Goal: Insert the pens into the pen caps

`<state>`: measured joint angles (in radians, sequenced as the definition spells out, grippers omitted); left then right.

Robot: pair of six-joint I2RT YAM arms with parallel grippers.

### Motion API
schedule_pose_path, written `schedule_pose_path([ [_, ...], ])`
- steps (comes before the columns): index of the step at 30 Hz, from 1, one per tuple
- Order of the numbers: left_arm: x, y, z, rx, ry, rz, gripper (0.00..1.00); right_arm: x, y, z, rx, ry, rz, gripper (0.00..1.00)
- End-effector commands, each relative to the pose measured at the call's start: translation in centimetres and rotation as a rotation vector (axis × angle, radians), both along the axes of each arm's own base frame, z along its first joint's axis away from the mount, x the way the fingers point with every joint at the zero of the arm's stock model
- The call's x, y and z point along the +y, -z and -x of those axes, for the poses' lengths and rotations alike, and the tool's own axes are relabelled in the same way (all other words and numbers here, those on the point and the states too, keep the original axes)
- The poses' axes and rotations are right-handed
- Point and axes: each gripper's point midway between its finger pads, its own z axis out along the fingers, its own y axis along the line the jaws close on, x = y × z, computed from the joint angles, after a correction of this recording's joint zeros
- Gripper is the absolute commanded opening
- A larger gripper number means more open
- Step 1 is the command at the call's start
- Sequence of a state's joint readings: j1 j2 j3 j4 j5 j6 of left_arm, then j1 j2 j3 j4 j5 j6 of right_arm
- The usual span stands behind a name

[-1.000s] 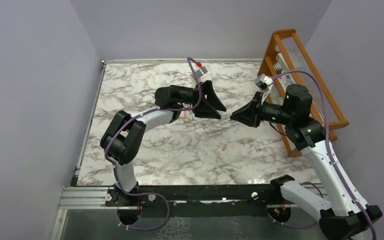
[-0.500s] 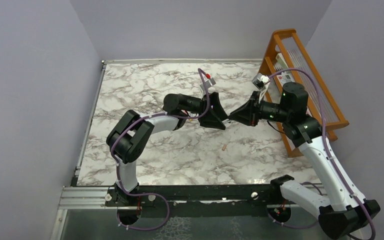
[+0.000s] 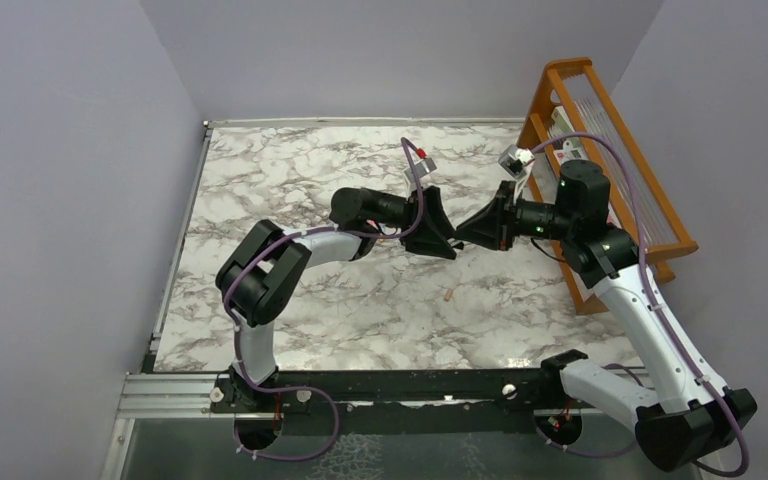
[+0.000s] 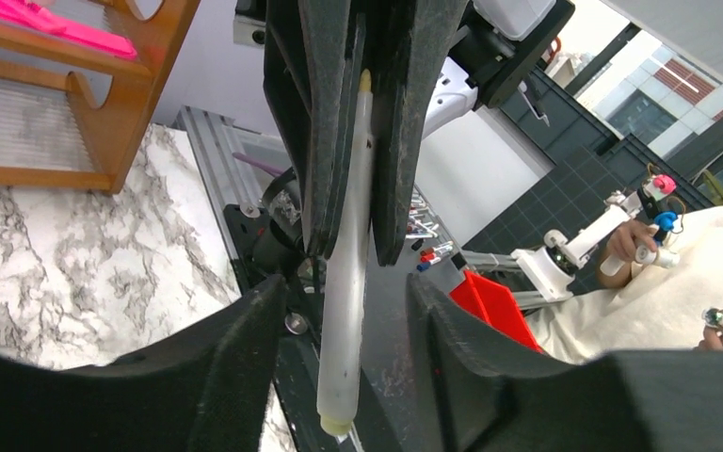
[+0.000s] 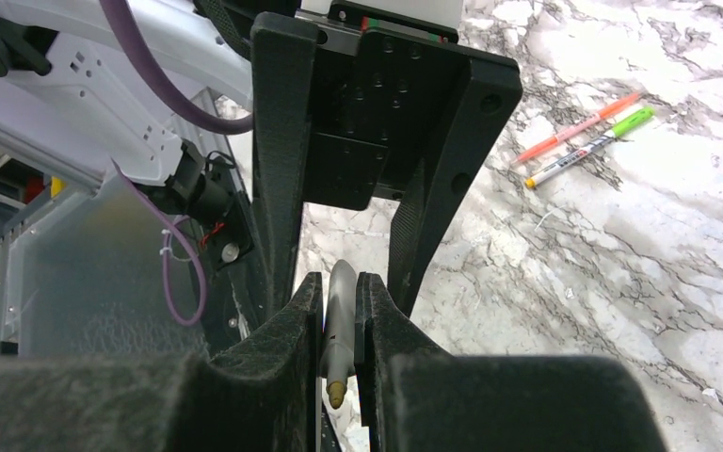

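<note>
The right jaws are clamped narrow on a whitish-grey marker pen [image 5: 342, 325], holding it in the air above the grey-veined white marble worktop [image 3: 290, 170]. The pen's tan tip points back toward the right wrist camera. The left jaws stand wide, meeting the right ones tip to tip. Their dark foam fingers [image 4: 245, 339] sit on either side of the pen's free end with a gap on each side. A slim orange-red pen [image 5: 578, 127] and a whitish pen wearing a bright green cap [image 5: 588, 146] lie just beside each other on the worktop, roughly parallel. A short tan-orange cap [image 3: 448, 295] lies alone, nearer the arm bases. A brown wooden rack [image 3: 568, 65] stands at the right edge.
</note>
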<state>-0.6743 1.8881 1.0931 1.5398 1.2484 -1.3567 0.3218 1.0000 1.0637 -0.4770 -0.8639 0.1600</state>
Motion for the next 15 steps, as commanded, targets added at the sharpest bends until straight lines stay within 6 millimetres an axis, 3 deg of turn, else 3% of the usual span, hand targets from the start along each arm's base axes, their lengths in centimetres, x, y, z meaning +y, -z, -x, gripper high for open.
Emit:
schedule_pose_path([
  [1,-0.2,-2.2,1.4,-0.183,0.025,0.157,0.46,0.4,-0.1,0.6,-0.01,-0.043,-0.021,0.01],
  [9,-0.8,-2.1,2.6,-0.173,0.065,0.15,0.31,0.4,0.5,0.7,-0.004,-0.038,-0.022,0.01],
  [11,-0.8,-2.1,2.8,-0.177,0.069,0.151,0.23,0.3,0.5,0.7,-0.01,-0.032,-0.021,0.01],
  [14,-0.9,-2.2,3.0,-0.18,0.073,0.154,0.0,0.2,0.6,0.7,-0.01,-0.025,-0.019,0.01],
  [15,-0.9,-2.1,2.9,-0.178,0.07,0.154,0.0,0.2,0.4,0.6,-0.015,-0.021,-0.02,0.01],
])
